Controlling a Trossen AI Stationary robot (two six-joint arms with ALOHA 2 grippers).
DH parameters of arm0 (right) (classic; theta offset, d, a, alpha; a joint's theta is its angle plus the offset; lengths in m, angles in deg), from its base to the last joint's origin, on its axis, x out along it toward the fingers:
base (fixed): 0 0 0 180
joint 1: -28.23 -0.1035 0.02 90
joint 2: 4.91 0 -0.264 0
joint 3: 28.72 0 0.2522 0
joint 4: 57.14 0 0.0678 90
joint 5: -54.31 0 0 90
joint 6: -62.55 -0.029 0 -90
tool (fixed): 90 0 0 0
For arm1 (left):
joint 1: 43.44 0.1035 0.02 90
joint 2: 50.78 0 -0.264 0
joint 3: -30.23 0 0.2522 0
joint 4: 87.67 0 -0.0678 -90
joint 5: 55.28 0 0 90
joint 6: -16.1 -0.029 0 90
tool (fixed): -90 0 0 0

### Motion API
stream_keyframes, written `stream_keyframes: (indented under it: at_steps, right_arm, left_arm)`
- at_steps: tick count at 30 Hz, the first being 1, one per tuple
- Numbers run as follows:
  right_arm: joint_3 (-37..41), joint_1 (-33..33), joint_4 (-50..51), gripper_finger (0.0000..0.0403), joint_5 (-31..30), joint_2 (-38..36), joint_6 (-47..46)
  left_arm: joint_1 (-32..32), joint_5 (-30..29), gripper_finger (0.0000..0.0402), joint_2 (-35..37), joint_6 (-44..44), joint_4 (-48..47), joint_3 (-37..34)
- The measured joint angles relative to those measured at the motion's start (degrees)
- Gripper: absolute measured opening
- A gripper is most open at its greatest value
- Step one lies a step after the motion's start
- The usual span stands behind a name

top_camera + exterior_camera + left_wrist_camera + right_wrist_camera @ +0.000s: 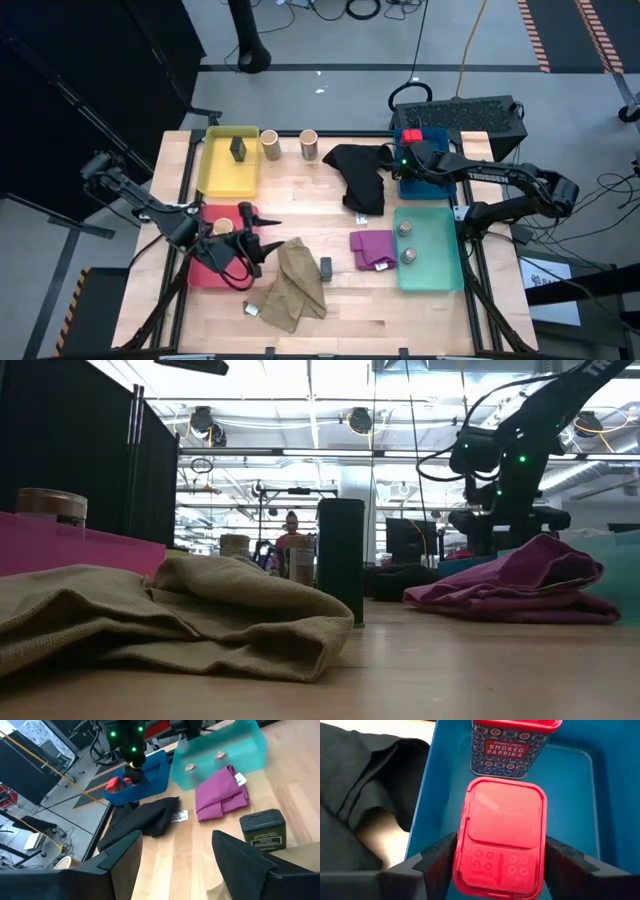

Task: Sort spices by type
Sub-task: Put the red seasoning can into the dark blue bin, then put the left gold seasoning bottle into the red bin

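**Right gripper holds a paprika tin in the blue tray**

I see my right gripper [495,870] down inside the blue tray [580,795], its two fingers pinching a red-lidded tin [502,835] from either side. A second paprika tin [510,745] stands just beyond it in the same tray. In the high view the right arm reaches over that tray at the table's far right.

My left gripper [175,865] hangs over the red tray [205,268] at the near left, fingers spread, nothing between them. A tan cylinder [224,226] sits in that tray just beside the gripper.

Elsewhere I count: a dark block [238,148] in the yellow tray [215,170]; two more tan cylinders [270,144] on bare wood next to that tray; two small grey jars [406,229] in the teal tray [440,270]; another dark block [326,267] upright on the table between the khaki cloth [295,285] and the purple cloth [372,248]. The black cloth [360,175] lies beside the blue tray.
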Motion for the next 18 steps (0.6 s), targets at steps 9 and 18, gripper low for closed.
stream_keyframes:
  at_steps: [9, 18]
  right_arm:
    - [-1.94, 0.00, 1.67, 0.0242, -0.20, -4.37, 2.02]
    - [-6.05, -4.36, 2.64, 0.0242, 3.15, -12.01, 3.71]
  left_arm:
    - [-0.17, -0.13, 0.0247, 0.09, 0.04, -0.04, 0.00]
    - [-0.17, -0.13, 0.0247, 0.09, 0.14, -0.02, 0.02]
